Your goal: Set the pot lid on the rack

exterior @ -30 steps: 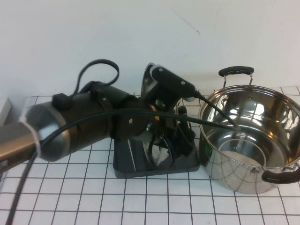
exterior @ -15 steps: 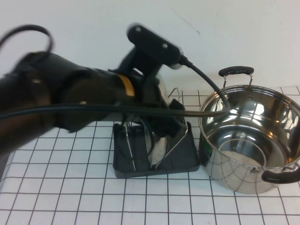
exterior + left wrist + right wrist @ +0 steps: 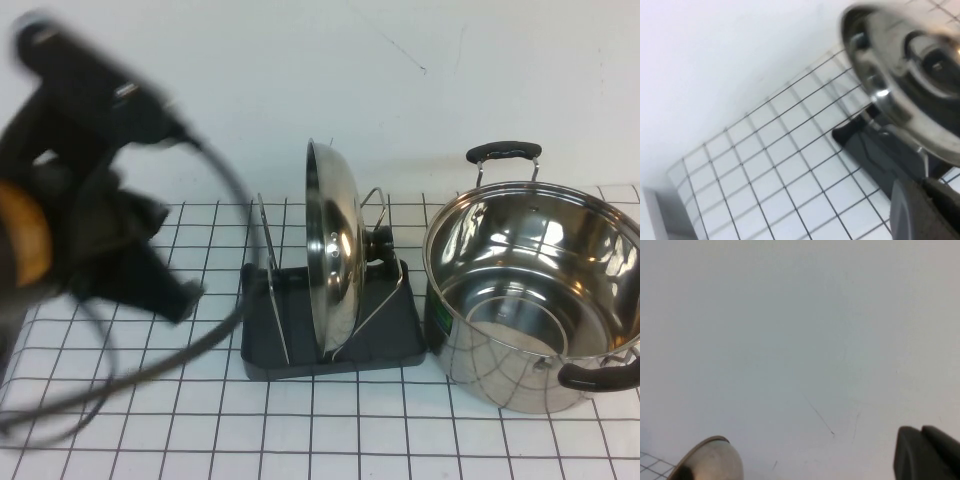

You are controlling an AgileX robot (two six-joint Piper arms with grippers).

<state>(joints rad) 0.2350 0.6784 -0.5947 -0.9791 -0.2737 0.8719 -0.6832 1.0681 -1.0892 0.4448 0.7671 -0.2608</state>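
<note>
L gripper [image 3: 150, 285] motion-blurred, jaws unclear; R gripper [image 3: 927, 452] cut off at edge.

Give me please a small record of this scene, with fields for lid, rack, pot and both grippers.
lid: lid stands on edge in the rack, leaning on the wire uprights, knob toward the pot
rack: rack sits on the checked table, just left of the pot
pot: pot uncovered, upright
left gripper: left gripper raised left of the rack, clear of the lid
right gripper: right gripper only partly seen, faces the wall

Pot [image 3: 530, 290] tight vs rack [image 3: 330, 350] R side
</note>
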